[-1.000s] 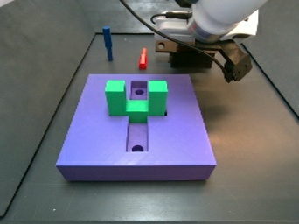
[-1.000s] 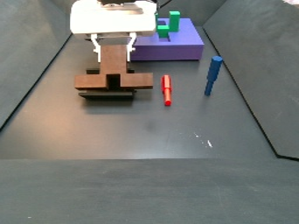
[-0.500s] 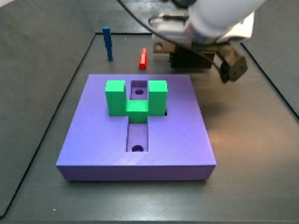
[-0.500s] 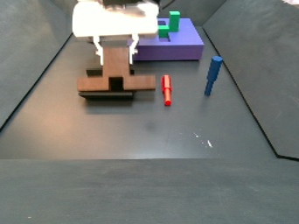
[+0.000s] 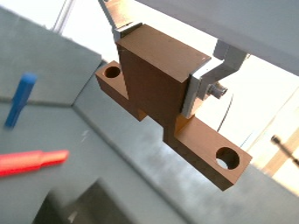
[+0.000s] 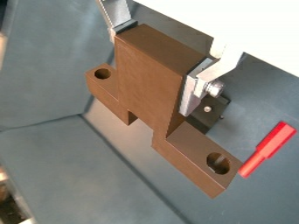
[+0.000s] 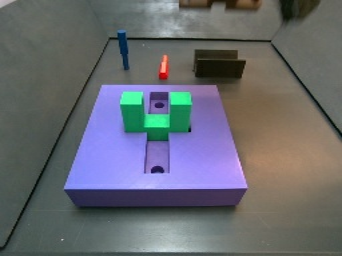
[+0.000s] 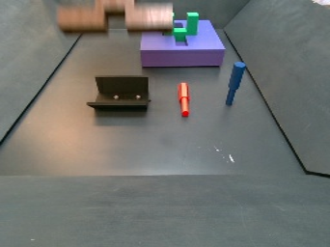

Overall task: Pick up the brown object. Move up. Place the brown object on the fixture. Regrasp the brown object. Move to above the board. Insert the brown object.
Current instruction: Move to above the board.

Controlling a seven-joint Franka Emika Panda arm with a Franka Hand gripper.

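- The jaws (image 5: 158, 66) are clenched on the brown object (image 5: 163, 96); in both wrist views the silver finger plates press its upright middle section from two sides, one plate (image 6: 201, 80) plainly seen with its dark pad behind it.
- The brown object (image 6: 152, 101) hangs from the jaws with its long bar running crosswise beneath them, a round hole near each end (image 6: 100, 75).
- In both side views the jaws and their load sit at the very top edge, blurred; the brown object (image 8: 114, 16) shows there as a brown smear, well above the floor, and likewise in the opposite view (image 7: 225, 4).
- Below the jaws and well apart from them, the fixture (image 8: 119, 93) stands bare on the dark floor (image 8: 168, 145); it also shows in the facing view (image 7: 219, 64).
- A small red bar (image 8: 183, 97) lies just beside the fixture, and a blue post (image 8: 234, 82) stands upright past it.
- The board (image 7: 158, 150) lies off to one side of the jaws, carrying a green U-shaped block (image 7: 155, 111) over its central slot.
- The red bar (image 6: 267, 147) and the blue post (image 5: 17, 98) appear in the wrist views, far beneath the held piece.
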